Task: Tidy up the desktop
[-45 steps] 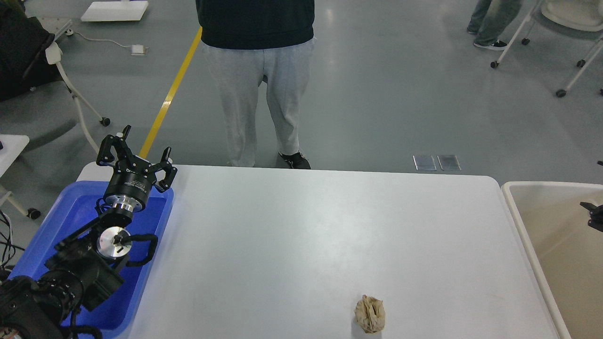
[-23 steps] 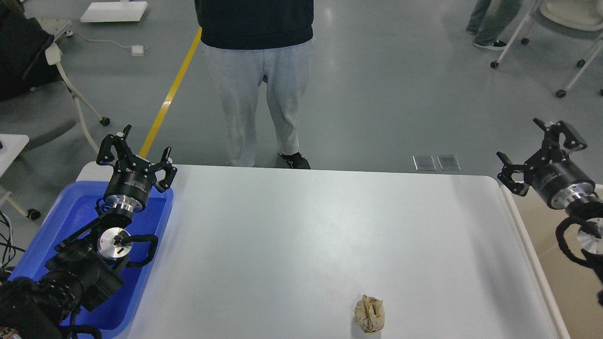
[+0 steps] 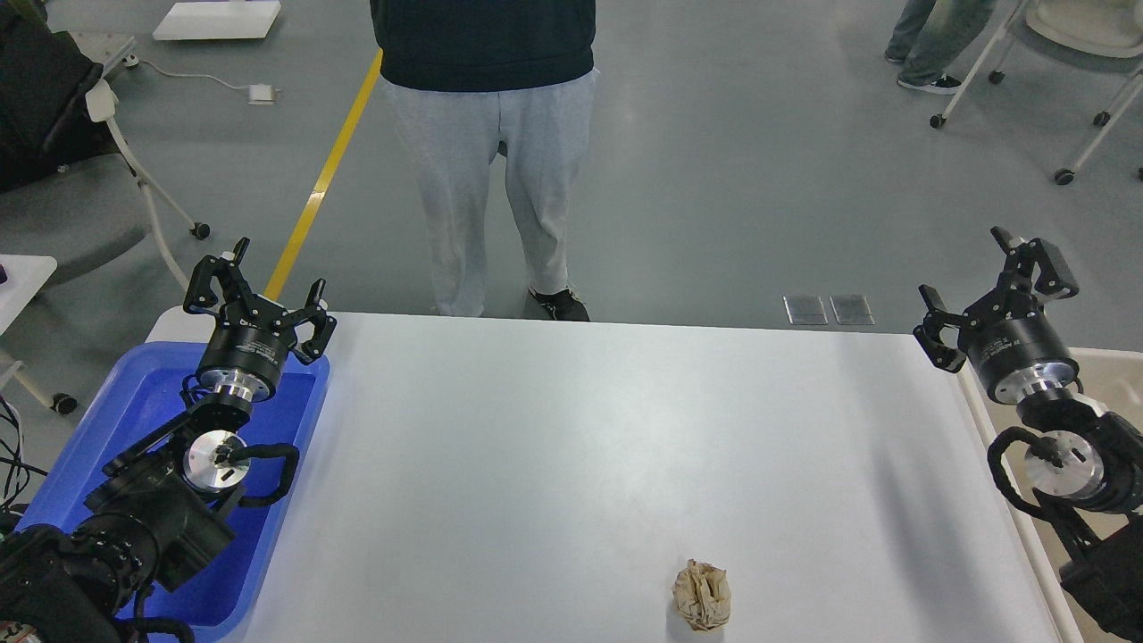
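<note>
A crumpled brown paper ball (image 3: 702,596) lies on the smooth white rectangular surface (image 3: 571,446); left end effector (image 3: 257,297) and right end effector (image 3: 993,296), well apart from it, both spread, empty.

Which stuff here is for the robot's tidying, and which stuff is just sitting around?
For tidying: desktop, crumpled paper ball, blue tray, beige tub, left gripper, right gripper, both open.

Just around: standing person, wheeled chairs, yellow floor line.
</note>
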Controlling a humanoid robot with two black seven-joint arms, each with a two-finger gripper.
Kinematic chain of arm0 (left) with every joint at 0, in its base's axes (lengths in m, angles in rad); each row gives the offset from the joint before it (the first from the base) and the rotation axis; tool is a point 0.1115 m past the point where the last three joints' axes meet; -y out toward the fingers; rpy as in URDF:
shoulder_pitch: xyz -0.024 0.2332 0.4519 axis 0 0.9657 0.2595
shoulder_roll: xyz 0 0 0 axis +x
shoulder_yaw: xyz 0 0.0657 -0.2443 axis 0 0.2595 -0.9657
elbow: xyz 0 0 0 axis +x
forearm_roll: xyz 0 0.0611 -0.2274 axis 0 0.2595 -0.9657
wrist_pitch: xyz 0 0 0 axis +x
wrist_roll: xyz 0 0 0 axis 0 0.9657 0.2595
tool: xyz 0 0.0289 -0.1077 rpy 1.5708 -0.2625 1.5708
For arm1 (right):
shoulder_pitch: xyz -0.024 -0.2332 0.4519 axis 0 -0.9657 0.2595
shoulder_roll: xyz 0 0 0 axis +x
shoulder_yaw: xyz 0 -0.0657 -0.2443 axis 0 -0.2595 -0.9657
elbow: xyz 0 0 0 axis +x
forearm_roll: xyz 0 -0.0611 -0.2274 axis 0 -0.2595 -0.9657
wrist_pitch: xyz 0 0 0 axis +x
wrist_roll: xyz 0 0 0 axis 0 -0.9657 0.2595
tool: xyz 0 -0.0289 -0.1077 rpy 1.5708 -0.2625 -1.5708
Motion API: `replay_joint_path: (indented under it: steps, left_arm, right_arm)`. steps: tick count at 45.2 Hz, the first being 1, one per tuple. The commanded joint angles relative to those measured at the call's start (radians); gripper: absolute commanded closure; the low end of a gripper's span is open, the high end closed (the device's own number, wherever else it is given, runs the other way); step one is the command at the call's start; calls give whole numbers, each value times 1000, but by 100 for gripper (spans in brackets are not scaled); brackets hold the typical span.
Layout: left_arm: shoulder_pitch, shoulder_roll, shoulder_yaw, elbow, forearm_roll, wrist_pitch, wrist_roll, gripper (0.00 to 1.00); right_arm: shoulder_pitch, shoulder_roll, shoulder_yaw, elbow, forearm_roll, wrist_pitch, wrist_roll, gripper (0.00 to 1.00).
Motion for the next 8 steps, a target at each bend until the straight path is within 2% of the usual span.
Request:
replay_joint_path:
  steps: [1, 8]
  left_arm:
    - [0, 0, 0, 1, 0, 0, 0, 0]
    - [0, 0, 0, 0, 0, 0, 0, 0]
  right_arm:
    - [3, 16, -8, -2, -15, -6, 14, 0]
    - [3, 16, -6, -1, -15, -8, 17, 0]
